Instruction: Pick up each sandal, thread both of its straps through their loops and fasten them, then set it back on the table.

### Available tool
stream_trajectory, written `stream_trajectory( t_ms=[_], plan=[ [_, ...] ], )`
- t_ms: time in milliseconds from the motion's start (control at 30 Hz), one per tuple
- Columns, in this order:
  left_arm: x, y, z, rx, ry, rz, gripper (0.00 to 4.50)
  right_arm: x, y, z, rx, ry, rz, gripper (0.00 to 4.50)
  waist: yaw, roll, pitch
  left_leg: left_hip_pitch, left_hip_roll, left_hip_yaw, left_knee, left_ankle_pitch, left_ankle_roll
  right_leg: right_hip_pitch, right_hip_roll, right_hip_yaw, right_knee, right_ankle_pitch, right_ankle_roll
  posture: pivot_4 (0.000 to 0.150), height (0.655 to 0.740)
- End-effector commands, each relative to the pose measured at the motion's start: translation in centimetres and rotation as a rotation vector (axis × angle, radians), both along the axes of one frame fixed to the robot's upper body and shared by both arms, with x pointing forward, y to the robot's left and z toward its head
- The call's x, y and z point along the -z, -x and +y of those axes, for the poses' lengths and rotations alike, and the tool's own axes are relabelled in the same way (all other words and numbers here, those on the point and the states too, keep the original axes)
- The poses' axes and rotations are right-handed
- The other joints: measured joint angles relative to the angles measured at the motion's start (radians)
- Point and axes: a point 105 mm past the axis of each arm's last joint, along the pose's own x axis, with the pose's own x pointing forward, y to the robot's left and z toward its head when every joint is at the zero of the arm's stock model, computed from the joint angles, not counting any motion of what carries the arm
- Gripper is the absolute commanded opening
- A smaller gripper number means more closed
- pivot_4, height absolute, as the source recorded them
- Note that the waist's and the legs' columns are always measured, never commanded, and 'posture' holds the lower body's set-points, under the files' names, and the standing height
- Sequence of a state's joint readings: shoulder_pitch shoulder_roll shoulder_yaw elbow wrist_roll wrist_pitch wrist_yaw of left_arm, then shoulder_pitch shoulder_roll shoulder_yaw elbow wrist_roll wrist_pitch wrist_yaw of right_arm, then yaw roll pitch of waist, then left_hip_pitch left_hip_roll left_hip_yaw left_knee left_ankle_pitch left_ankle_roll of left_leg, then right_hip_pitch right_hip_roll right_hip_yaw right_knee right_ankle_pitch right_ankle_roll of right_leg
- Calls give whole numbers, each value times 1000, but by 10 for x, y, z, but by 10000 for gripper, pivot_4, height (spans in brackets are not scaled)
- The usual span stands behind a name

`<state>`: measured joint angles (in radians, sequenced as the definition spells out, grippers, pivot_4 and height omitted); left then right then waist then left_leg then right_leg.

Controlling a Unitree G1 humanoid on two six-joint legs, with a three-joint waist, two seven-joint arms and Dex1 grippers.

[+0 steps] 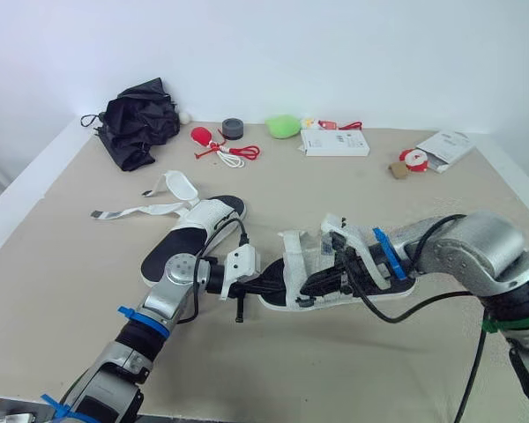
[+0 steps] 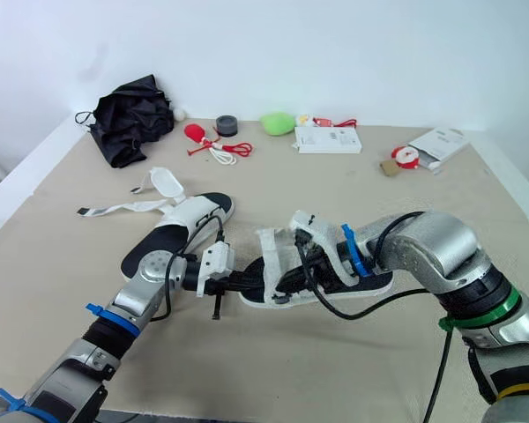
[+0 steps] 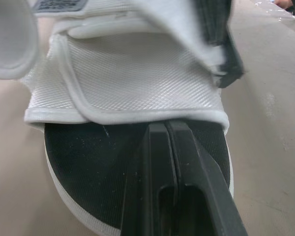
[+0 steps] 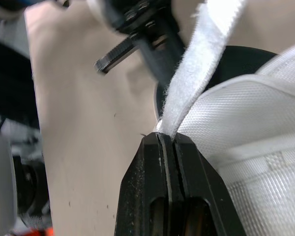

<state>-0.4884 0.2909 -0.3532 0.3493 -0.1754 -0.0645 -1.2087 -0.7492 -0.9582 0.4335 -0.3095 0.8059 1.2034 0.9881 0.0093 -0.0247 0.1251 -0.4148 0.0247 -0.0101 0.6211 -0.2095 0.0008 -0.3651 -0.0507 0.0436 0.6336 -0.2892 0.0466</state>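
Currently the left gripper (image 3: pixel 164 129), fingers closed with nothing seen between them, bears on the toe of the black-soled, white mesh sandal (image 1: pixel 293 269). It lies on the beige table (image 1: pixel 379 370), long axis running left to right between both arms. The right gripper (image 4: pixel 167 140) is clamped on its white fabric strap (image 4: pixel 196 73), which appears unfastened.

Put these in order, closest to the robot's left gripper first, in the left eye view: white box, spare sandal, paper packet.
1. Spare sandal, just left of the left gripper.
2. White box, far side, middle.
3. Paper packet, far right corner.
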Motion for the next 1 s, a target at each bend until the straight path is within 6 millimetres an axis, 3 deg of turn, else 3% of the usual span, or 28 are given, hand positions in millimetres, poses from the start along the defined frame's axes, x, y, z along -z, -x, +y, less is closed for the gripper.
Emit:
stream_trajectory(
  t_ms=[33, 100, 133, 167, 367, 467, 600, 867, 933, 1000],
  plan=[
    [70, 20, 21, -42, -220, 223, 0, 23, 23, -4, -113, 62, 59, 672, 0, -1, 0, 0, 0, -1, 0, 0, 0, 0, 0, 0, 0, 0, 0, 1500, 7400],
    [70, 21, 22, -43, -223, 222, 0, 24, 29, -5, -149, 53, 67, 7300, 1, -1, -2, 0, 0, 0, 0, 0, 0, 0, 0, 0, 0, 0, 0, 1500, 7400],
    [70, 21, 22, -43, -224, 222, 0, 23, 29, -5, -152, 48, 65, 13270, 1, -1, -2, 0, -1, -1, 0, -1, -1, 1, 0, -1, 0, -1, 0, 1500, 7400],
    [69, 20, 22, -42, -224, 220, 0, 19, 25, -4, -129, 22, 68, 13270, 1, -1, -2, 0, -1, -1, 0, -1, -1, 1, 0, -1, 0, -1, 0, 1500, 7400],
    [69, 19, 21, -32, -229, 215, 0, -12, -3, -1, -9, -98, 42, 38156, 1, -2, -2, 0, 0, -1, 1, -1, -2, 1, -1, -1, 0, 0, -1, 1500, 7400],
    [69, 18, 20, -27, -232, 213, 0, -34, -12, 1, 15, -169, 18, 38156, 0, -1, 0, 1, 0, 0, 1, -1, -2, 1, -1, -1, 0, 1, -3, 1500, 7400],
    [69, 17, 20, -25, -232, 213, 0, -48, -24, 7, 68, -227, 21, 38156, 0, -1, -1, 1, 0, 2, 1, 0, -1, 0, -3, -2, 0, 1, -7, 1500, 7400],
    [70, 17, 21, -28, -233, 214, 0, -42, -21, 21, 70, -216, 42, 38156, 0, -1, -1, 1, 1, 3, 1, 0, -1, 0, -3, -2, 0, 3, -3, 1500, 7400],
    [71, 17, 22, -32, -233, 215, 0, -37, -23, 23, 89, -200, 48, 35795, 0, -1, -1, 1, 1, 3, 1, 0, -1, 0, -4, -2, 0, 3, -3, 1500, 7400],
    [71, 17, 22, -34, -232, 217, 0, -35, -26, 23, 112, -194, 47, 30099, 0, -1, -1, 1, 1, 3, 1, 0, -1, 0, -4, -2, 0, 2, -5, 1500, 7400]
  ],
)
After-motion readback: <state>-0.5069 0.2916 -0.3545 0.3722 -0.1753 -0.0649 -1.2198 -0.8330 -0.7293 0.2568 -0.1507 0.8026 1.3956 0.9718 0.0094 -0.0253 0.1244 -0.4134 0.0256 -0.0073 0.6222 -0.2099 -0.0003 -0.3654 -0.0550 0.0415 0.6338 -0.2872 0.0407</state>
